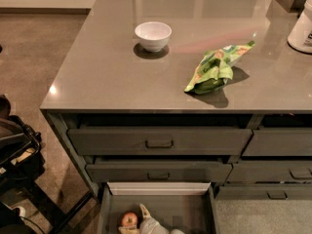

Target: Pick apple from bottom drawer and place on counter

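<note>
Hovering low in the open bottom drawer (191, 211), my gripper (148, 224) sits just right of the apple (129, 220), presumably for grasping; it is mostly open, though whether it is moving I cannot tell. The counter (97, 77) above offers bare placement room.

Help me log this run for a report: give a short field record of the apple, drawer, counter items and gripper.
apple: on the floor of the bottom drawer, left part, not yet on the counter
bottom drawer: pulled open, pale back rim showing
gripper: low inside the open drawer, close beside the apple; contact cannot be told
counter: carries a white bowl, a green bag and a white container at the picture's right edge
upper drawers: shut
</note>
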`<action>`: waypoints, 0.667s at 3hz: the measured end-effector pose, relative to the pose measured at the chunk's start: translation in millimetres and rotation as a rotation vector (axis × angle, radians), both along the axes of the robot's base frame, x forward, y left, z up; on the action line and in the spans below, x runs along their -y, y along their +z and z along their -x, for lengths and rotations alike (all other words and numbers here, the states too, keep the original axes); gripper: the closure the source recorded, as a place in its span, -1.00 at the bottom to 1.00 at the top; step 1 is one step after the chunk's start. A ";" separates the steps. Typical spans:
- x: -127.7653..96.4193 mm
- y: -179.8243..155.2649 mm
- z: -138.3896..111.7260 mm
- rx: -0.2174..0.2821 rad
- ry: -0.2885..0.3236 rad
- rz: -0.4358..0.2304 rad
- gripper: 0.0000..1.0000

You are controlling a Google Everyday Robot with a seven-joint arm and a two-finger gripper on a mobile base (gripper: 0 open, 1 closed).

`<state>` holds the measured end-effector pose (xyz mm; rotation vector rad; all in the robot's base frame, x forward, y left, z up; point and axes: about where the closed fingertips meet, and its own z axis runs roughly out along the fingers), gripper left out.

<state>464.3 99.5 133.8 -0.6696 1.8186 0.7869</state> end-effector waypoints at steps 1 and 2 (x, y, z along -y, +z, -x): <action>0.0 0.0 0.0 0.000 0.000 0.000 -0.16; 0.0 0.0 0.0 0.000 0.000 0.000 0.29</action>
